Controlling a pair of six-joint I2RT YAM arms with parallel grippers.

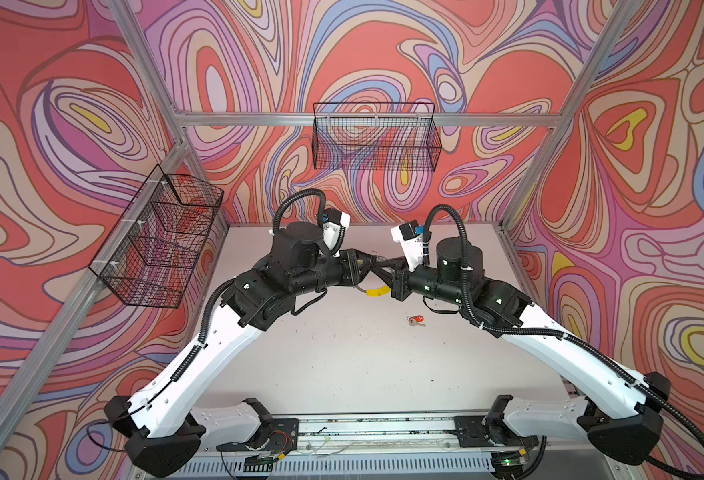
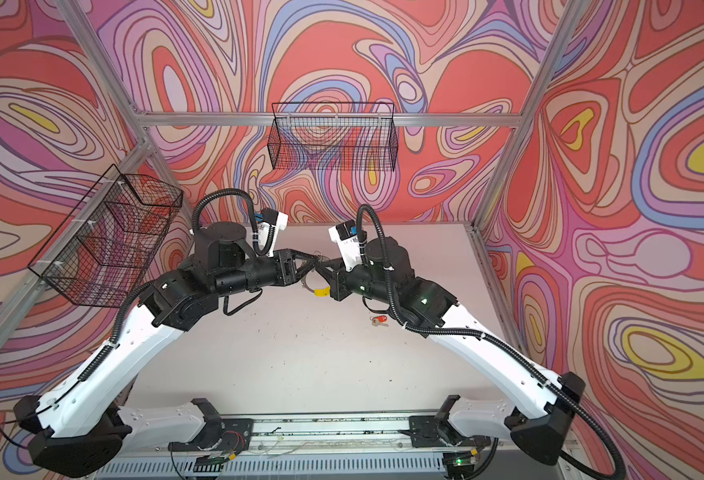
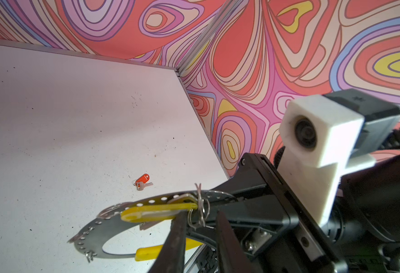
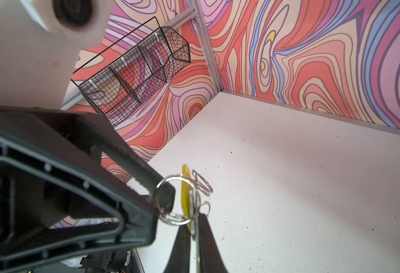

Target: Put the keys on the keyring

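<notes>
A robotics lab cell: aluminium frame (image 1: 258,119), swirl-patterned walls (image 1: 50,104), wire baskets (image 1: 377,141).

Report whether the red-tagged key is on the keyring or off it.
Off. The red-tagged key lies alone on the table, apart from the keyring.

Grey perforated keyring (image 3: 92,235) with yellow arc, tilted over the surface (image 3: 52,118); yellow-tagged key (image 3: 156,210) at its rim; red-tagged key (image 3: 142,180) lies flat, apart.

Swirling red, pink and lilac walls (image 1: 383,50) close round my pale, speckled tabletop (image 1: 342,365). One black wire basket (image 1: 377,145) hangs on the back wall, a divided basket (image 1: 156,241) on the left wall.
</notes>
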